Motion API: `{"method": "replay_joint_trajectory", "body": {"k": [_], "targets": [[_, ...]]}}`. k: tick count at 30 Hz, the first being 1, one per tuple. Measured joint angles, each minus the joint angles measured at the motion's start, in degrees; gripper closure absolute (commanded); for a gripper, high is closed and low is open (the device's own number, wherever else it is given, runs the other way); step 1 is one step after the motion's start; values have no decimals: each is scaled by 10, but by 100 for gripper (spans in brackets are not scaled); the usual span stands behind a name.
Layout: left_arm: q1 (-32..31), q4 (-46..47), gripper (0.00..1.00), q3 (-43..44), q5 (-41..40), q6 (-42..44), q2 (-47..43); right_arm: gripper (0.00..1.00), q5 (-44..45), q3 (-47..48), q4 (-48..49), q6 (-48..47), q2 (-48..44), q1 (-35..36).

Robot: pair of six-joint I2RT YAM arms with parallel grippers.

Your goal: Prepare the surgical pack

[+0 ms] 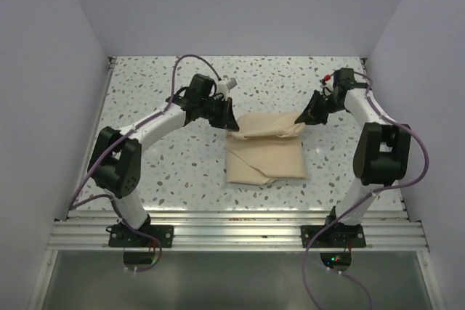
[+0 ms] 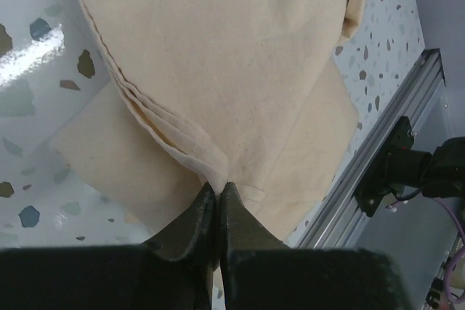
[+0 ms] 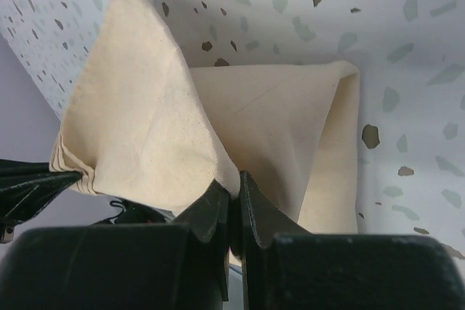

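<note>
- At the middle of the bench [image 1: 145, 85], the tan cloth [image 1: 265, 157] lies as a folded bundle, its near part flat on the speckled top and its far edge raised.
- Left hand [image 2: 218, 190]: pressed together on the far-left corner of the cloth, several stacked layers caught in the pinch.
- Right hand [image 3: 234, 183]: likewise clamped on the far-right corner, the fabric rising in a peak from its tips.
- No tray, scissors, forceps, gauze or packet shows; whether any of them sit inside the folds I cannot tell.
- Step in hand, as I judge it: a fold of the wrap, with the far flap held up between the two arms, ready to be laid over or drawn out.
- Next move calls for both arms to travel together at the same height and pace, keeping the held edge taut so the layers do not slip or skew.
- Lie of the cloth: the bundle is close to square, so its long axis is hard to call. The held edge runs left to right between the two grips, and the lifted flap hangs from it away from the arm bases.
</note>
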Motion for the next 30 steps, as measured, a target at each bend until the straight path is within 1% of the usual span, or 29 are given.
{"method": "replay_joint_trajectory", "body": {"k": [8,16,23,30], "targets": [[-11,-10,100,-68,0,6,-48,100,3,-66,-18,-6,-50,0],[-20,-10,100,-123,10,9,-64,98,5,-132,-27,-22,-80,1],[-36,-17,100,-136,25,20,-65,98,17,-146,-38,-32,-87,1],[-43,-15,100,-155,42,35,-75,97,30,-164,-41,-36,-118,2]]}}
